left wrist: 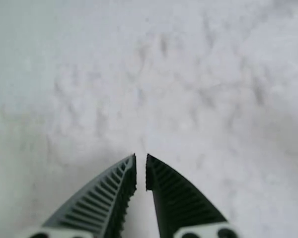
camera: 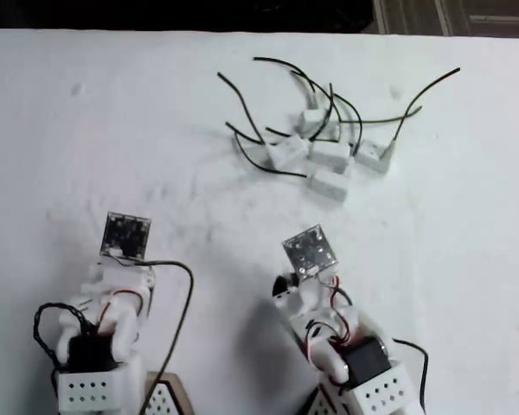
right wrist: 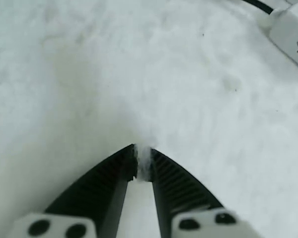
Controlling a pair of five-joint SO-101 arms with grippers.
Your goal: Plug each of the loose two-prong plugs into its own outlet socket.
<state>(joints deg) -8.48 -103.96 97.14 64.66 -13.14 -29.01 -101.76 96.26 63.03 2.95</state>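
Observation:
Several small white plug and socket pieces (camera: 329,156) with black wires (camera: 242,95) lie tangled in a cluster at the far middle-right of the white cloth. One white socket block (right wrist: 290,29) with its black wire (right wrist: 258,5) shows ahead of my right gripper (right wrist: 143,153). That gripper is shut on nothing, low over the cloth and well short of the cluster. My left gripper (left wrist: 140,159) is also shut and holds nothing, over bare cloth. The left arm (camera: 121,285) sits at the near left and the right arm (camera: 316,294) at the near middle.
A white wrinkled cloth (camera: 112,130) covers the whole table. A black cable (camera: 186,294) loops beside the left arm. The table's far edge (camera: 156,31) borders a dark background.

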